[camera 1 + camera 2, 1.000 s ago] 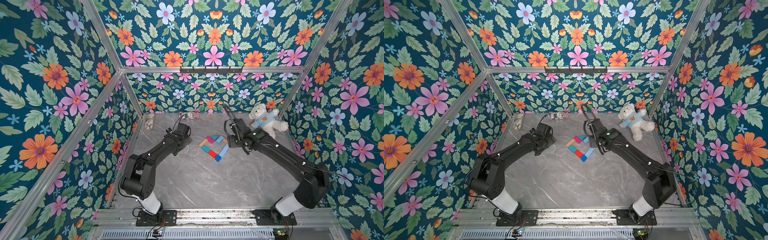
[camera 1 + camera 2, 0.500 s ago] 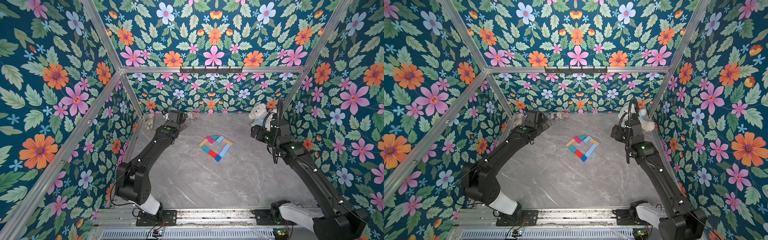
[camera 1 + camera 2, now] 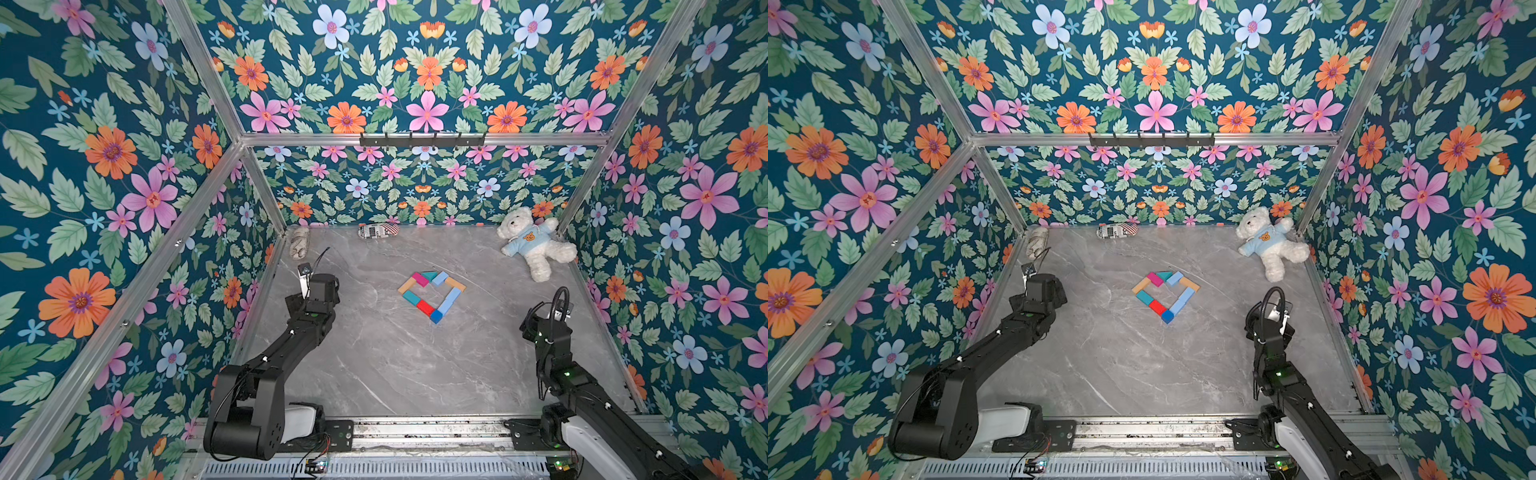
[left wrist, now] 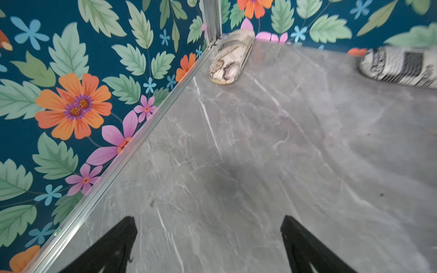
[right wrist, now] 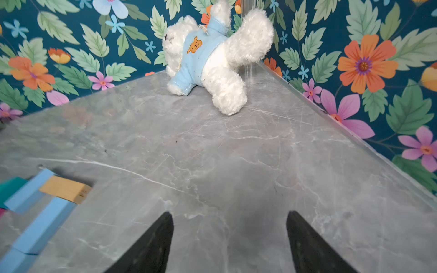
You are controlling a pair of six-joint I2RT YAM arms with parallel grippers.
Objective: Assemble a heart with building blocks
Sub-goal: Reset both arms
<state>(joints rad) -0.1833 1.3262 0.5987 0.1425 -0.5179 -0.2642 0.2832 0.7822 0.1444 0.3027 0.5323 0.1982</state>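
The heart (image 3: 450, 300) (image 3: 1182, 300) lies flat mid-table in both top views, a hollow outline of building blocks with a teal triangle (image 3: 430, 275) at the notch and a dark blue cube (image 3: 436, 316) at the tip. No gripper touches it. My left gripper (image 4: 208, 217) hangs open over bare marble near the left wall, well left of the heart. Toward the right wall, my right gripper (image 5: 229, 212) is open and empty. The right wrist view catches the heart's tan block (image 5: 65, 189) and a light blue block (image 5: 45, 227) off to one side of it.
A white teddy bear (image 3: 534, 245) (image 5: 212, 59) lies in the far right corner. A beige patterned pouch (image 3: 300, 247) (image 4: 230, 59) sits in the far left corner, and a black-and-white printed pouch (image 3: 378, 230) (image 4: 399, 68) lies along the back wall. Floral walls enclose the table.
The right gripper has left the heart's right side and pulled back toward the front right. The left arm swung toward the back wall, by the black-and-white pouch, then drew back. The heart has not moved.
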